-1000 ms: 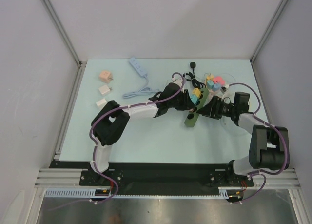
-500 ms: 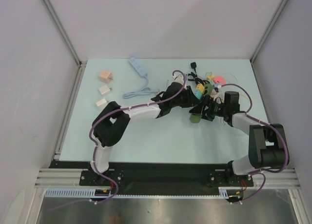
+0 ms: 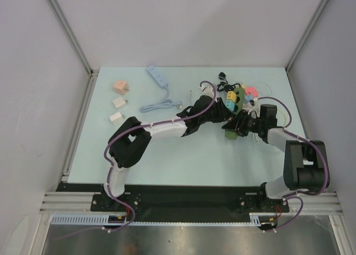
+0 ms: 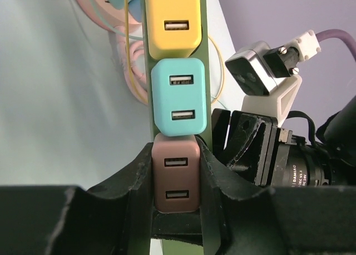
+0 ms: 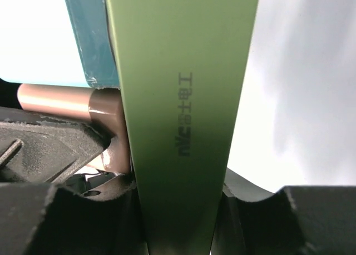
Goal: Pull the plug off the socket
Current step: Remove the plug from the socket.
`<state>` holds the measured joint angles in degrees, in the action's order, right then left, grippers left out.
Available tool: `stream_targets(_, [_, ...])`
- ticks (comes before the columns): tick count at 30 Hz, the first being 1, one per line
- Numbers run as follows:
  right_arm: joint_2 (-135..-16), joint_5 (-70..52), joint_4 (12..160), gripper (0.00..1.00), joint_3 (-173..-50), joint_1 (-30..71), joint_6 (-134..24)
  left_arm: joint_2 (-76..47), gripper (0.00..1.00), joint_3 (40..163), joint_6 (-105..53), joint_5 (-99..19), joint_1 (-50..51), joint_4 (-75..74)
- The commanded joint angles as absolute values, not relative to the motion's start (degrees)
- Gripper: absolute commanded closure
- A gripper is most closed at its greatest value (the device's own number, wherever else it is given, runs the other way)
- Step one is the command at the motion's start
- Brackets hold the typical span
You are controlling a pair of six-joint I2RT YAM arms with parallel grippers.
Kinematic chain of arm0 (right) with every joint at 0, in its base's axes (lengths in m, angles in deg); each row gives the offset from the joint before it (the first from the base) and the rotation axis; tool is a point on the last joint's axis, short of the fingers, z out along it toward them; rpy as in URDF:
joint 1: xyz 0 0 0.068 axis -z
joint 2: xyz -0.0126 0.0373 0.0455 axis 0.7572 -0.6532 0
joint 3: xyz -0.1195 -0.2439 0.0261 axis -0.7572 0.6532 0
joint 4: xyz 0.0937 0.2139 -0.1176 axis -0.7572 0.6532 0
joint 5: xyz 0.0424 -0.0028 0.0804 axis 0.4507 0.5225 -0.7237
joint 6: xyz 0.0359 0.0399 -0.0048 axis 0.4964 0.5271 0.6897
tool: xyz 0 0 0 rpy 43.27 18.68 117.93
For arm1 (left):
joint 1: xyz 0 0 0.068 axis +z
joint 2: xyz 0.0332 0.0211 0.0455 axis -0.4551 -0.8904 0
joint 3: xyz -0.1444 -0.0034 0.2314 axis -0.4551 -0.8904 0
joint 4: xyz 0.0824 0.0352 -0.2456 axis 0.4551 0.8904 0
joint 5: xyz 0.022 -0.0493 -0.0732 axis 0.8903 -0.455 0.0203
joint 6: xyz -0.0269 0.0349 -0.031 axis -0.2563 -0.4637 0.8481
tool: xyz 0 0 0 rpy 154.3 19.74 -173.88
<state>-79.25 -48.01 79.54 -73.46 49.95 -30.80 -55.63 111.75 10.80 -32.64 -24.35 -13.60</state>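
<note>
Brown charger plug (image 4: 175, 177), at 6 o'clock of the teal plug (image 4: 179, 96), is not yet out: left tool (image 4: 175, 171) pinches it, right tool (image 5: 178, 196) clamps the green power strip (image 5: 178, 99).

Robot lab, white-walled enclosure (image 3: 183, 21), aluminium frame (image 3: 67, 31)

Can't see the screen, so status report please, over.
Left gripper shut on brown plug. Right gripper shut on green power strip. Plug not yet out; teal plug right beside it.
</note>
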Motion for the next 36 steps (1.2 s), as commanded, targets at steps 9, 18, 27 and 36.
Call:
stream_targets(9, [-76.9, -41.5, 82.5, 1.0, -74.3, 58.3, -35.7, -43.5, 1.0, 104.2, 16.0, -28.4, -25.8, -27.9])
stream_targets(18, [-76.2, -39.5, 84.2, 1.0, -74.9, 59.1, -37.9, -41.2, 1.0, 106.1, 10.1, -31.3, -25.8, -16.7])
stream_targets(27, [-74.5, -34.3, 86.9, 1.0, -75.7, 57.3, -40.8, -50.3, 1.0, 126.7, 7.1, -28.9, -27.1, 8.5])
stream_targets(36, [-74.4, -32.1, 88.0, 1.0, -76.2, 57.1, -42.1, -49.8, 1.0, 130.2, 3.6, -28.0, -27.1, 13.6])
